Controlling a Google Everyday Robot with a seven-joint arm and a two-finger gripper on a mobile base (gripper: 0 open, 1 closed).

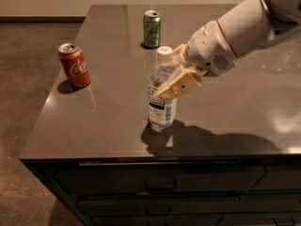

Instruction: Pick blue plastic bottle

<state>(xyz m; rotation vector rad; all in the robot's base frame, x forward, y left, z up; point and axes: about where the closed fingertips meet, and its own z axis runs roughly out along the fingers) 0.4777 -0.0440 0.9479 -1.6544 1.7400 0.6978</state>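
The blue plastic bottle, clear with a white cap and a white-and-dark label, stands upright on the dark counter near its front edge. My gripper reaches in from the right at the bottle's upper half. It is closing, with one finger lying across the near side of the bottle and the other behind it, by the neck. The bottle's base rests on the counter.
A red cola can stands near the counter's left edge. A green can stands farther back, behind the bottle. My white arm crosses the right half of the counter. Drawers sit below the front edge.
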